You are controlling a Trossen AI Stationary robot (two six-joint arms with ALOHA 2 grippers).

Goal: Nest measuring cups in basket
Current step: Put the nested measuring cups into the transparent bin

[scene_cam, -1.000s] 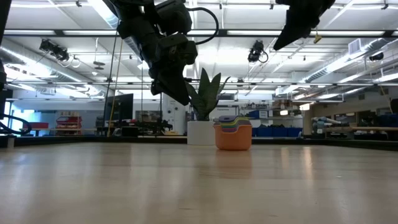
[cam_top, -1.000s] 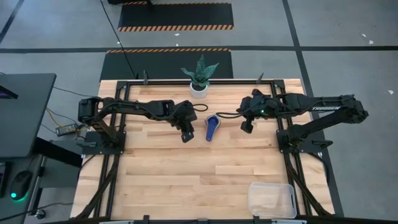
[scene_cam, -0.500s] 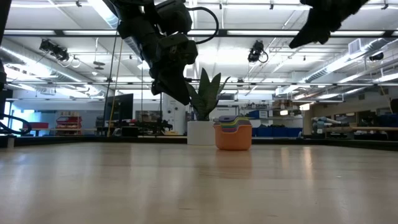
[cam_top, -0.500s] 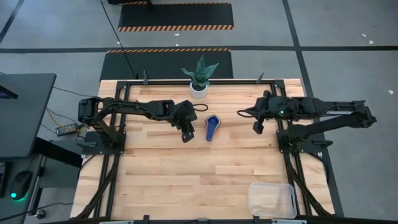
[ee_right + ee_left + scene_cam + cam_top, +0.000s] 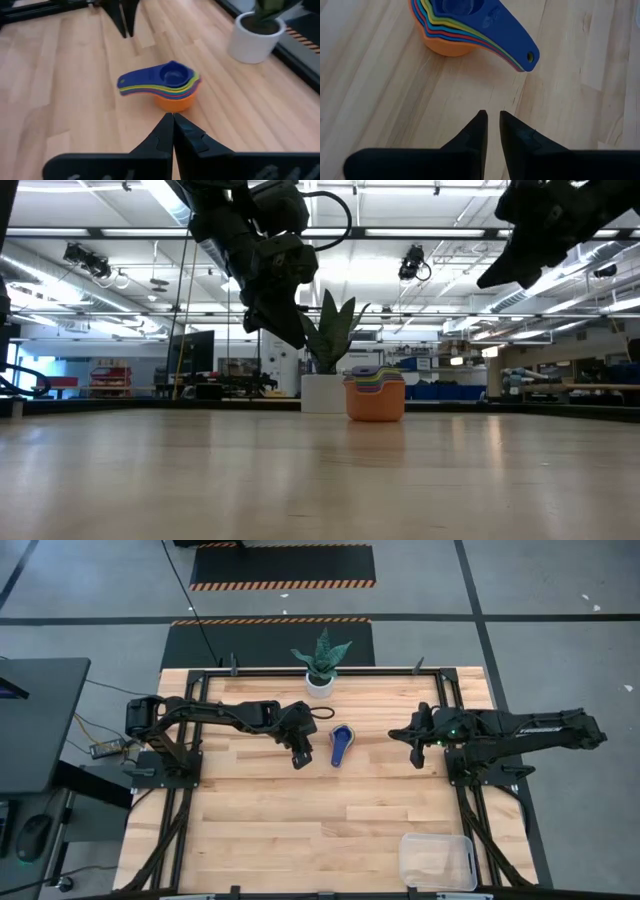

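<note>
From the high view I see the nested measuring cups (image 5: 341, 744) sitting as 1 stack on the tabletop (image 5: 300, 820) near the potted plant (image 5: 321, 665), with my left hand (image 5: 299, 759) just beside them and my right hand (image 5: 415, 756) well apart on the other side. The basket (image 5: 436, 860) sits at the near right corner, far from the stack, so I judge the carry is not yet done.

In the low view the stack (image 5: 375, 393) stands upright in front of the pot (image 5: 323, 392), orange cup at the bottom, with both arms hanging above the tabletop and neither touching it.

My left wrist view shows my left hand (image 5: 490, 119) empty, fingers a narrow slit apart, pointing at the stack's handles (image 5: 512, 37).

My right wrist view shows my right hand (image 5: 173, 117) pinched fully together, empty, aimed at the stack (image 5: 161, 86).
</note>
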